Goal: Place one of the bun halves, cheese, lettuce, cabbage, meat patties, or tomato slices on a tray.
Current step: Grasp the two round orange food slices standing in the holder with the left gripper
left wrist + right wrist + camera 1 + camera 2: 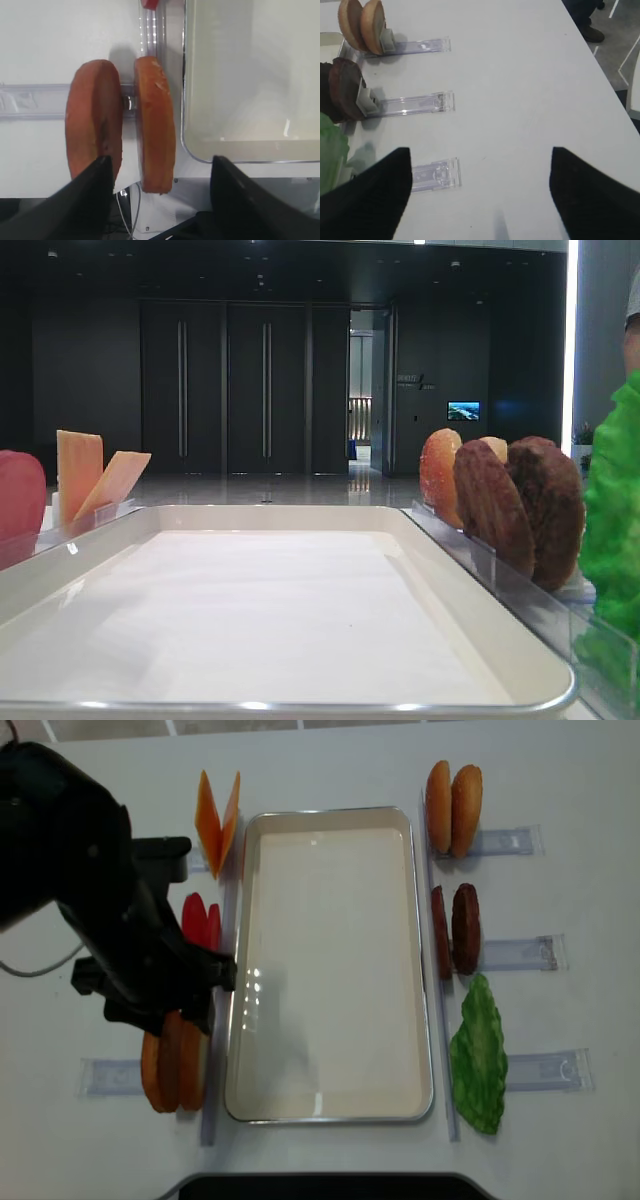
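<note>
- Left gripper (157,175): fingers spread, above the two left bun halves (154,131), with only the right half between them; nothing is pinched. In the overhead view the left arm (95,910) hangs over that left rack.
- Left bun halves stand upright on edge in a clear rack (30,101), just beside the tray's near-left corner.
- Tomato slices (203,922) stand upright farther along the tray's left side; cheese (218,822) leans in a V beyond them.
- Tray (425,1020): cream-white, shiny rim, white liner; it sits in the middle of the table.
- Right of the tray, far to near: a second pair of bun halves (452,808), meat patties (457,930), lettuce (479,1055), each by a clear rack.
- Right gripper (480,192): fingers held wide apart over bare table, right of the lettuce rack (436,175); it holds nothing.
</note>
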